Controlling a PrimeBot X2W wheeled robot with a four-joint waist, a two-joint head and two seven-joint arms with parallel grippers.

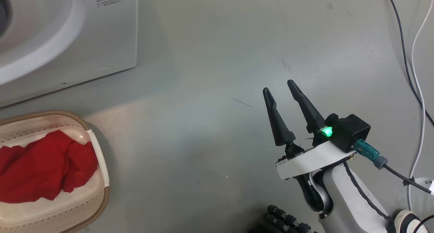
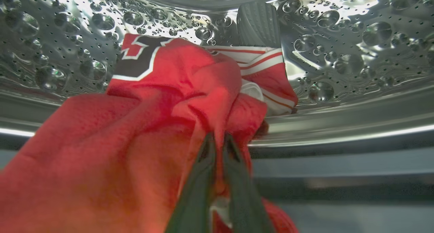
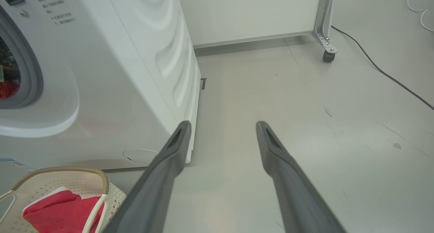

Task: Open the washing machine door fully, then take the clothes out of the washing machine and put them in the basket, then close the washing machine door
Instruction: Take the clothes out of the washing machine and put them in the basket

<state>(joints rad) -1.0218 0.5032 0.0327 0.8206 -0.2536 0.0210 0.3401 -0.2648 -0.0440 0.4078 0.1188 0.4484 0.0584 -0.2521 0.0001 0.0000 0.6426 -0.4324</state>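
Pinching red clothes (image 2: 162, 90) inside the drum (image 2: 356, 39) with the left gripper (image 2: 217, 137), fingers nearly together, and holding the right gripper (image 1: 278, 86) spread wide and empty over the floor (image 1: 203, 124), near the basket (image 1: 98, 151).

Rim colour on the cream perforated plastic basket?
Brown, woven-look basket rim; clearest in head view.

Red clothes (image 2: 118, 141) lie in washing machine (image 3: 135, 73) and basket (image 1: 67, 216).

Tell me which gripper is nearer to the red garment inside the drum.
Left. The left gripper is inside the drum, shut on a fold of the red garment. The right gripper hangs open over the floor, outside the washing machine.
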